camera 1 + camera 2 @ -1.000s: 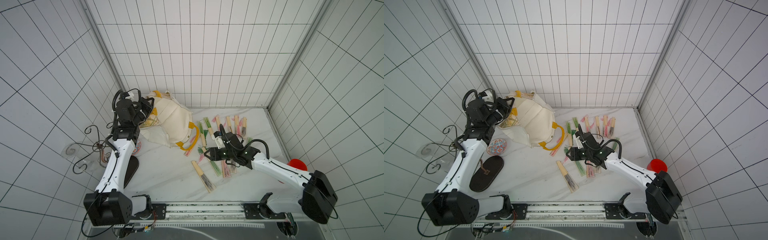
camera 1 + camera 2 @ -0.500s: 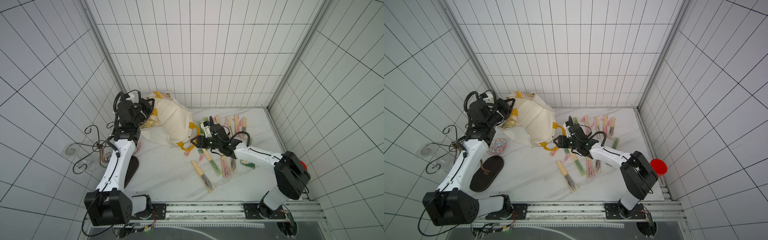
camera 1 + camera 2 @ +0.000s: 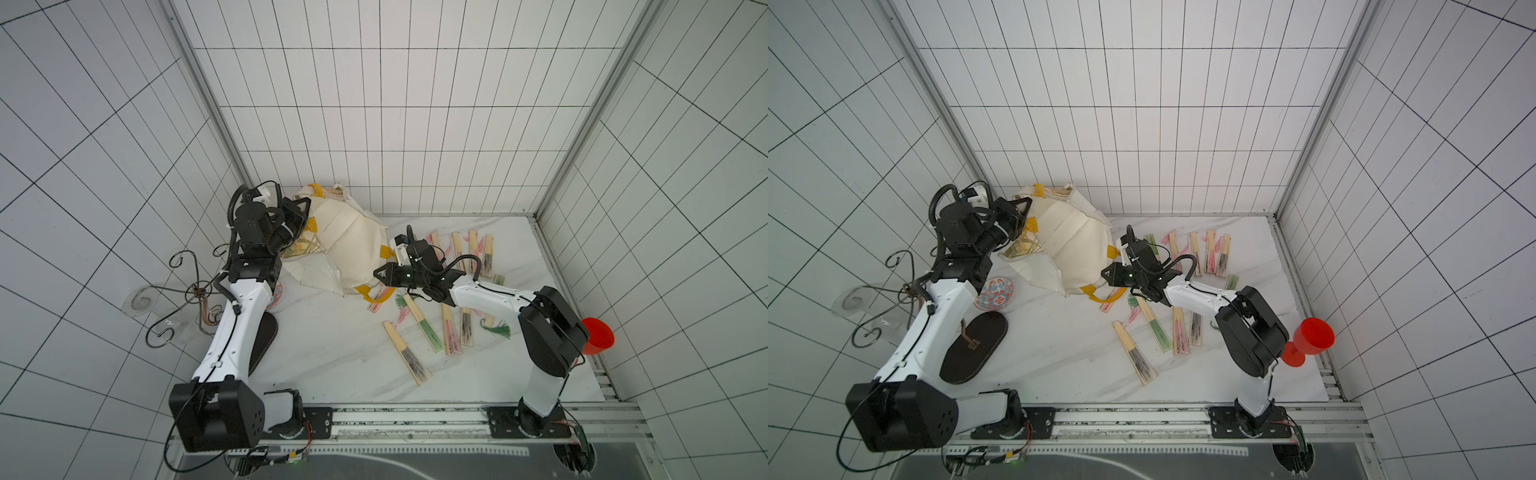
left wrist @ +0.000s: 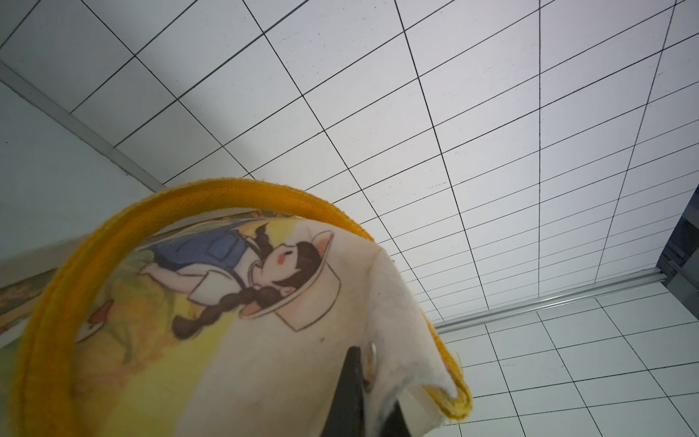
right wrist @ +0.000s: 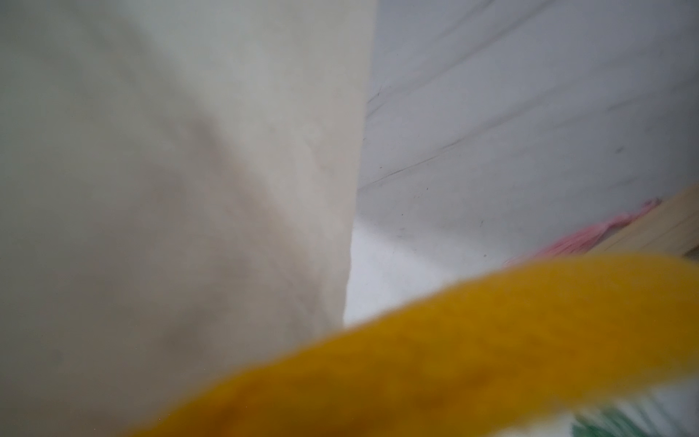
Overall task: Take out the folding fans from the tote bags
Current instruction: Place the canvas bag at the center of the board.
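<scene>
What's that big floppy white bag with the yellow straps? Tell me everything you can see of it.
The tote bag looks like soft cream canvas with mustard-yellow looped handles and a cartoon print of a braided girl in a hat. It bulges and slumps, one end raised where the left tool is shut on its cloth edge, the other end resting on the white table. The right tool, shut, sits at the lower handle; whether it grips it is unclear.
</scene>
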Action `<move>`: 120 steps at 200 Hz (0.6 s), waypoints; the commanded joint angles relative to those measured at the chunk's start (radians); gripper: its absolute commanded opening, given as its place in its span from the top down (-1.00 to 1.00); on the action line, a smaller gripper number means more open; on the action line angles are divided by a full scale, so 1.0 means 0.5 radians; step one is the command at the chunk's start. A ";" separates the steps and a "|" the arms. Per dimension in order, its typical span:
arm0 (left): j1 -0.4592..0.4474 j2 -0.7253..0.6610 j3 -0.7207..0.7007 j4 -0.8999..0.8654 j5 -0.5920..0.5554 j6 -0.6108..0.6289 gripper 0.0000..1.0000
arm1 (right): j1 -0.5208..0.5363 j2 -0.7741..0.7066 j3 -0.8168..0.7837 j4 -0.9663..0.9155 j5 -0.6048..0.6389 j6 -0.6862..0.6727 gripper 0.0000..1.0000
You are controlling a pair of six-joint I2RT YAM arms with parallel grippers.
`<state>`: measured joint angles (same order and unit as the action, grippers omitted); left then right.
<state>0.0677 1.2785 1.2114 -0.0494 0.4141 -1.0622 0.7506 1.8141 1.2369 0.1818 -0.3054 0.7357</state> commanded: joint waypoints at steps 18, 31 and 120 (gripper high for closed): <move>0.071 0.029 -0.001 0.132 0.013 0.076 1.00 | -0.075 -0.078 0.402 -0.231 0.125 -0.197 1.00; 0.104 0.052 -0.001 0.044 -0.002 0.199 1.00 | -0.104 -0.066 0.508 -0.357 0.167 -0.265 1.00; 0.131 0.375 0.161 -0.712 -0.298 1.168 1.00 | -0.270 0.557 1.817 -1.374 -0.050 -0.644 1.00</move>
<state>0.1291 1.4364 1.2224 -0.3344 0.3161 -0.6186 0.6392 1.9739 1.8900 -0.3058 -0.2710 0.4892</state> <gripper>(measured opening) 0.047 0.048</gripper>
